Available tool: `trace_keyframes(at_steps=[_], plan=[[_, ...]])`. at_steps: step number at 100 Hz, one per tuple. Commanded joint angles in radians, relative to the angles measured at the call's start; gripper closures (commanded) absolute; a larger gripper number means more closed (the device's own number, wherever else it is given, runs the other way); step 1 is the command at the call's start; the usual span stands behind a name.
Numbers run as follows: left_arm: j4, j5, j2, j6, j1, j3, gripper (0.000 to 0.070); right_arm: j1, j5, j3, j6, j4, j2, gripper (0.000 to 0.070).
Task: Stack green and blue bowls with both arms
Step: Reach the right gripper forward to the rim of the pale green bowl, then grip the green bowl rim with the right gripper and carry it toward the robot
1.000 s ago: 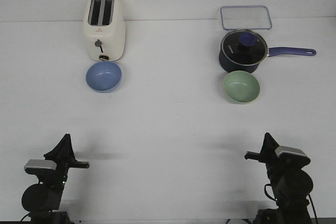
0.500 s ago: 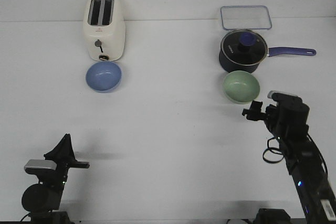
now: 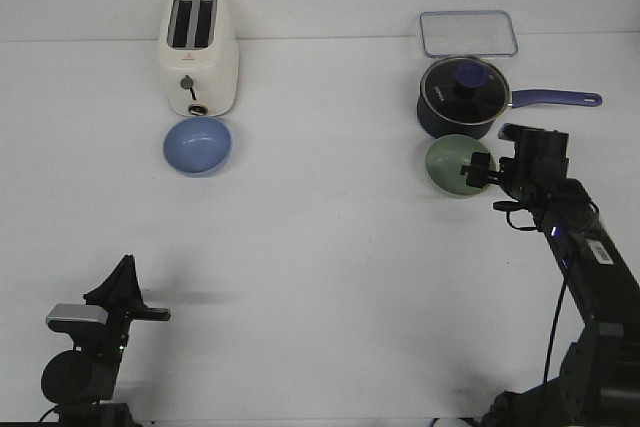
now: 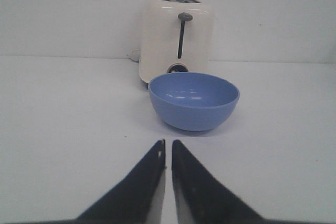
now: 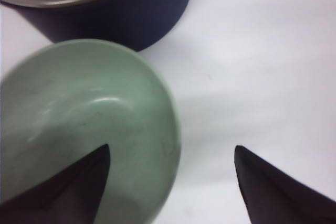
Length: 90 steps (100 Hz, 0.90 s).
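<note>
The green bowl (image 3: pixel 452 165) stands on the white table in front of the saucepan; in the right wrist view the green bowl (image 5: pixel 79 124) fills the frame's lower left. My right gripper (image 3: pixel 480 174) is open over the bowl's right rim, one finger above the inside, the other outside; the right gripper (image 5: pixel 172 153) straddles the rim. The blue bowl (image 3: pixel 197 144) stands in front of the toaster, and the blue bowl (image 4: pixel 193 100) shows in the left wrist view. My left gripper (image 4: pixel 168 148) is shut and empty, far back near the table's front edge (image 3: pixel 128 299).
A cream toaster (image 3: pixel 198 54) stands right behind the blue bowl. A dark blue lidded saucepan (image 3: pixel 465 95) with its handle pointing right stands right behind the green bowl. A clear plastic container (image 3: pixel 467 32) lies at the back right.
My right arm has reached forward from the table's front edge to the green bowl's right rim. The left arm and both bowls have not moved.
</note>
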Motion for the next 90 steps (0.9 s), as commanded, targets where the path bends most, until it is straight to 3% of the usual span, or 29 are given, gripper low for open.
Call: trace_keyframes(at_steps=[1, 8, 33, 51, 90], plan=[[0.011, 0.004, -0.001, 0.011, 0.002, -0.02, 0.0685, -0.002, 0.0, 0.035, -0.02, 0.006, 0.048, 0.022], [0.011, 0.004, -0.001, 0.011, 0.002, -0.02, 0.0685, -0.004, -0.003, 0.049, -0.019, 0.007, 0.084, 0.0267], [0.011, 0.004, -0.001, 0.011, 0.002, -0.02, 0.0685, -0.01, -0.003, 0.058, -0.016, 0.009, 0.135, 0.07], [0.011, 0.004, -0.001, 0.011, 0.002, -0.02, 0.0685, -0.023, -0.018, 0.058, -0.015, 0.004, 0.085, 0.07], [0.011, 0.004, -0.001, 0.011, 0.002, -0.02, 0.0685, -0.004, -0.236, 0.055, 0.007, -0.137, -0.262, 0.07]])
